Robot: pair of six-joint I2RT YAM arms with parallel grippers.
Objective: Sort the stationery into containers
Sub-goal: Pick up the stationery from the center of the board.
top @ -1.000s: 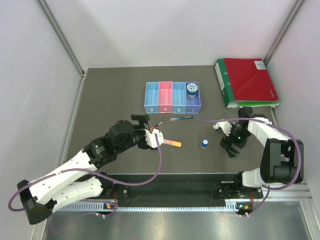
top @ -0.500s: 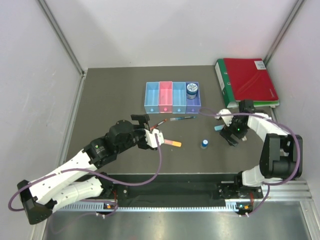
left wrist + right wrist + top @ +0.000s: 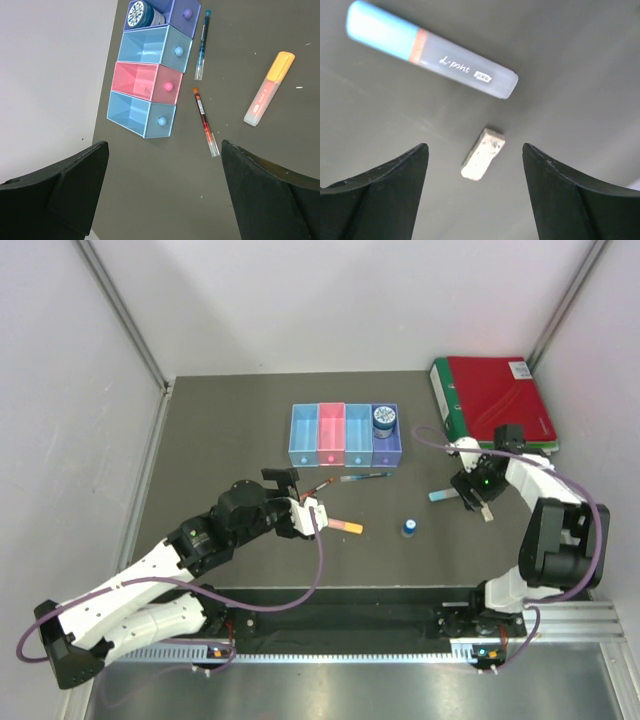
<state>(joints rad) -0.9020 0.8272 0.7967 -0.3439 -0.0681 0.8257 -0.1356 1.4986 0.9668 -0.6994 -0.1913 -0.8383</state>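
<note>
Dark grey matte tabletop [image 3: 220, 440], faintly specked with pale dots, boxed in by plain pale walls [image 3: 330, 310] at 9, 12 and 3 o'clock. Aluminium posts [image 3: 125, 315] slanting up from the two far corners. Ribbed metal rail [image 3: 330, 650] along the 6 o'clock edge, carrying both arm bases. Purple cables [image 3: 320, 570] looped along each arm.

Toward 12 o'clock from the table's middle: row of four joined bins [image 3: 331, 457], light blue, pink, light blue, purple, running from 9 to 3 o'clock. Round blue jar [image 3: 384, 418] seated in the purple bin at the 3 o'clock end. Just at 6 o'clock of the row, flat on the surface and apart from each other: dark pen [image 3: 365, 477] and red pen [image 3: 318, 486]. Farther toward 6 o'clock, pink-orange highlighter [image 3: 347, 527], lying near the left arm's tip. Tiny blue-capped bottle [image 3: 409, 528] at 5 o'clock of the bins, alone on bare surface. Red and green binders [image 3: 495, 405] stacked in the 2 o'clock corner, red on top.

Left gripper [image 3: 163, 165] at 7 o'clock of the bins, above the table: released, fingers [image 3: 75, 190] spread wide, gripping nothing.

Right gripper [image 3: 475, 167] at 4 o'clock of the bins, pointed down at the surface: fingers [image 3: 570, 185] apart, not clenched, straddling the pale tag [image 3: 483, 153] without touching it. Light blue highlighter [image 3: 432, 50] flat on the table just beyond the tag, apart from it.
</note>
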